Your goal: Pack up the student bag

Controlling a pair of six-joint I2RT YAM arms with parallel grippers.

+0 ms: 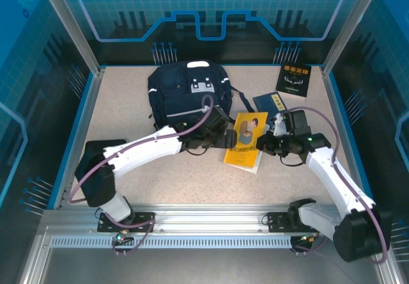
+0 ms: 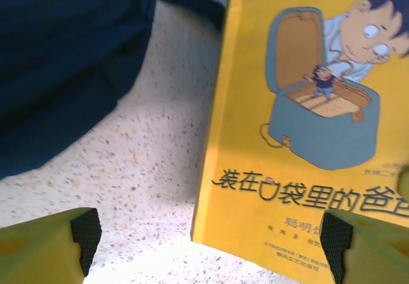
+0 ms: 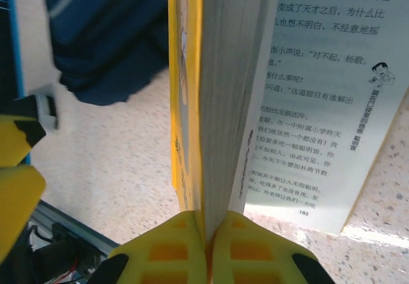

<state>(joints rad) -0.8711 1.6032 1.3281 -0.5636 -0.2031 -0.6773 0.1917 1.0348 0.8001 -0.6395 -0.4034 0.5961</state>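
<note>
The student bag (image 1: pixel 188 92), navy blue with white stripes, lies at the back middle of the table; its dark fabric shows in the left wrist view (image 2: pixel 64 60) and the right wrist view (image 3: pixel 108 34). A yellow book (image 1: pixel 246 140) with a cartoon cover sits just right of it. My right gripper (image 1: pixel 265 144) (image 3: pixel 208 233) is shut on the yellow book (image 3: pixel 217 105), pinching the cover and a block of pages by their edge, while a printed page (image 3: pixel 319 92) fans out. My left gripper (image 1: pixel 220 137) (image 2: pixel 204 239) stands wide open, its fingers either side of the yellow book's (image 2: pixel 300 105) near corner.
A flat dark-blue book (image 1: pixel 271 102) and a black book (image 1: pixel 296 79) lie at the back right. A blue-edged frame (image 1: pixel 89 118) borders the speckled table (image 1: pixel 160 175). The left gripper's yellow fingers (image 3: pixel 16 169) show at the left in the right wrist view.
</note>
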